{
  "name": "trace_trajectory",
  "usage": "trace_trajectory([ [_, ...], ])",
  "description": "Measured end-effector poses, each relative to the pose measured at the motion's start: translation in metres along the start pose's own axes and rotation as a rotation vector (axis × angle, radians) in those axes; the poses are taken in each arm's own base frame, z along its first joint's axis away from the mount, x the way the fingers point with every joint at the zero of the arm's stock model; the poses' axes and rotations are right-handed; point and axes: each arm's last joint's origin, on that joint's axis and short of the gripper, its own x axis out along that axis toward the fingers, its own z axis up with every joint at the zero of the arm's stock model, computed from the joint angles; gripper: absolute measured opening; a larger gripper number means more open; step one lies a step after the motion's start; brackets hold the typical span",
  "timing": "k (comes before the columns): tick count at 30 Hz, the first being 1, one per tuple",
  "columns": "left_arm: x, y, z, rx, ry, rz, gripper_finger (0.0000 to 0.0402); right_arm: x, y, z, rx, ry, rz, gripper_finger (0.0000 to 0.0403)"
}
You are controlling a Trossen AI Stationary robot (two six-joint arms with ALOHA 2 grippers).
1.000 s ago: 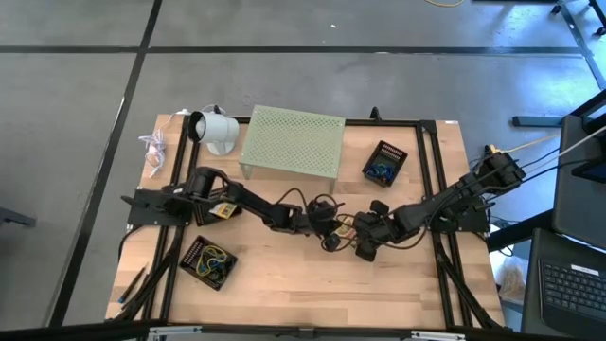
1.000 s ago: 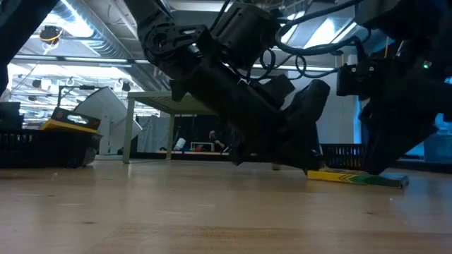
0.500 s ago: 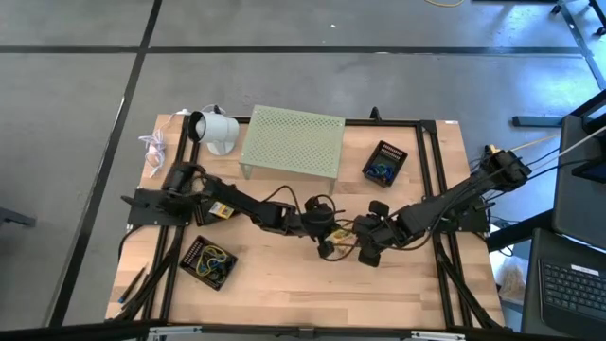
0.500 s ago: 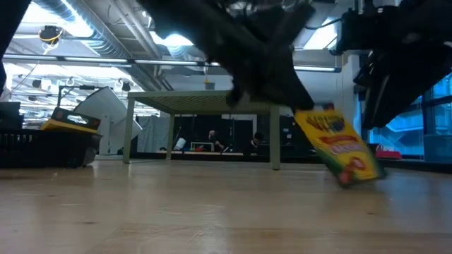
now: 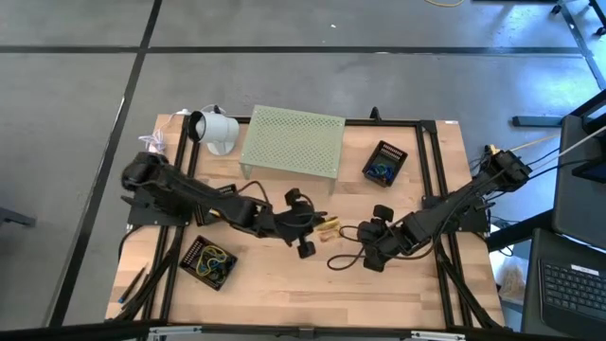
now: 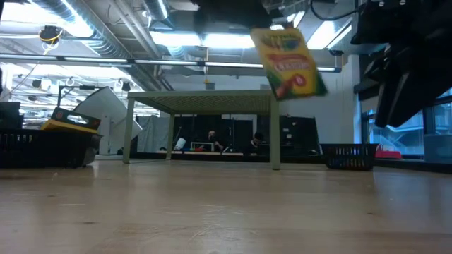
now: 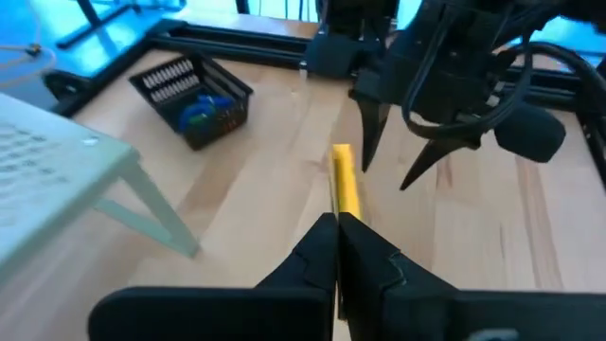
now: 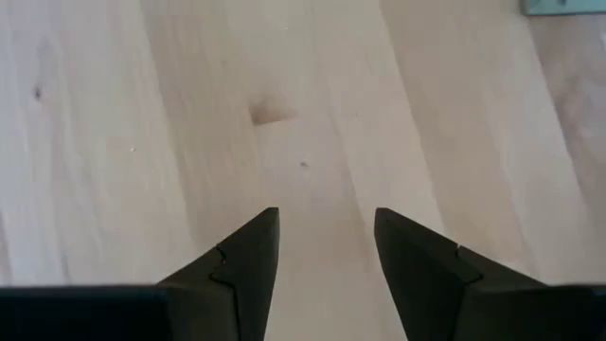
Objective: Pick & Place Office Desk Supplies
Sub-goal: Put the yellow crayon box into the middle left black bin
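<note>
Left gripper [image 5: 320,228] at centre of the high view, jaws pinching a yellow-green crayon box [image 6: 287,62] lifted clear of the table [image 5: 284,294], right gripper [image 5: 366,249] just right of it, jaws spread, holding nothing

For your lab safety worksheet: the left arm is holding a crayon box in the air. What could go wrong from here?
1. The left gripper pinches only the edge of the crayon box, which hangs tilted above the table; it might slip out and drop.
2. The open right gripper sits close by; the arms could collide.
</note>
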Motion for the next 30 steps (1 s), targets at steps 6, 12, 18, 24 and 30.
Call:
trace_trajectory([
  [6,-0.030,0.003,0.009,0.031,-0.001,0.020,0.0001,-0.002,0.006,-0.002,-0.015,-0.025,0.018,0.0180],
  [12,-0.065,0.011,0.013,0.050,0.060,-0.009,0.0001,-0.005,0.015,0.000,-0.005,-0.103,0.057,0.0180],
  [18,-0.109,0.031,0.010,-0.073,0.230,-0.080,0.0001,-0.007,0.018,0.003,0.006,-0.176,0.049,0.0180],
  [24,-0.149,0.060,-0.007,-0.177,0.428,0.098,0.0001,-0.007,0.017,0.005,-0.007,-0.211,0.015,0.0180],
  [30,-0.173,0.089,-0.027,-0.236,0.597,0.436,0.0001,-0.008,0.017,0.006,-0.005,-0.223,0.015,0.0180],
])
